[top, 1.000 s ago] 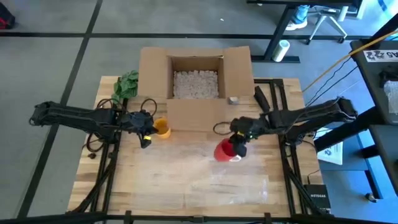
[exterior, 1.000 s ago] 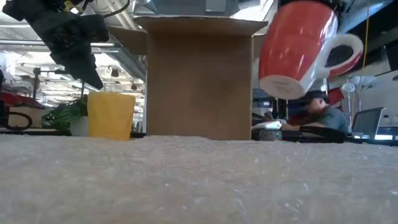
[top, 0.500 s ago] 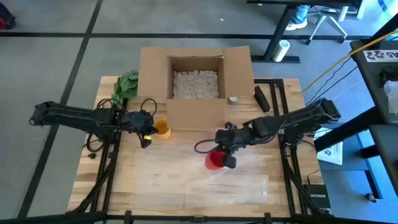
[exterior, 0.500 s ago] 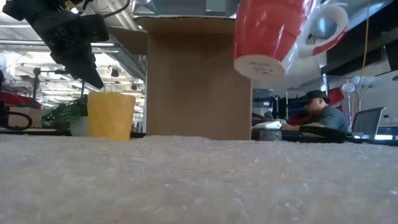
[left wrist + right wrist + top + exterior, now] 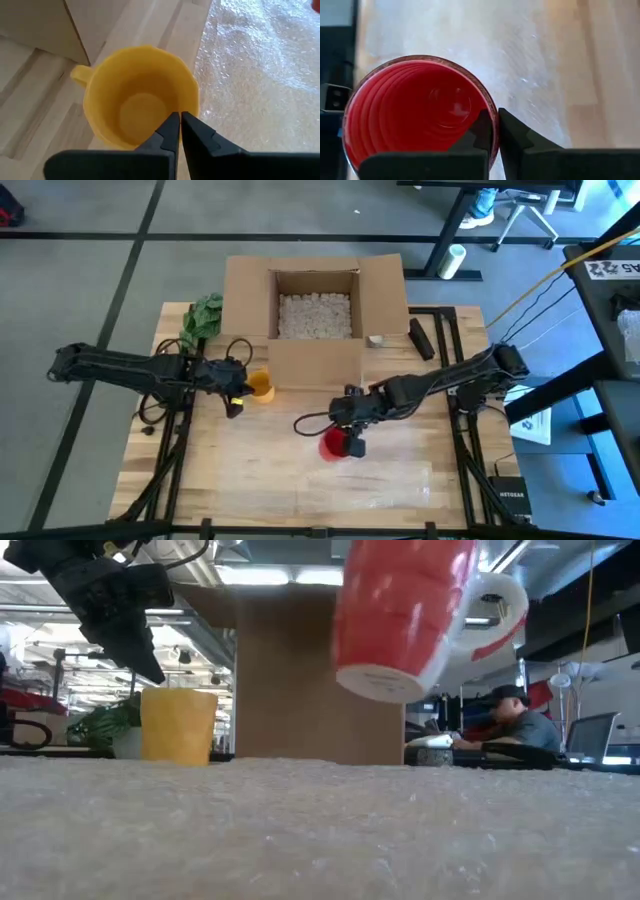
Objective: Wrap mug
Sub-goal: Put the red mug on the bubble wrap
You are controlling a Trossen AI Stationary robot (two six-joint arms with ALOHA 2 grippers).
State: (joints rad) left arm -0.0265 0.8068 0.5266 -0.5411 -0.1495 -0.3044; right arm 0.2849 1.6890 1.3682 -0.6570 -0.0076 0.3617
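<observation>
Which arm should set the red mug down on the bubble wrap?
Right. Its gripper is shut on the red mug, held above the bubble wrap. The left gripper sits by the yellow mug.

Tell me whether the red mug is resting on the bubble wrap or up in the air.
In the air. The low view shows the red mug clear of the bubble wrap, its rim pinched by the right gripper.

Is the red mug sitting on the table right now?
No, the low view shows the red mug held in the air by the right gripper, well clear of the bubble wrap below it.
</observation>
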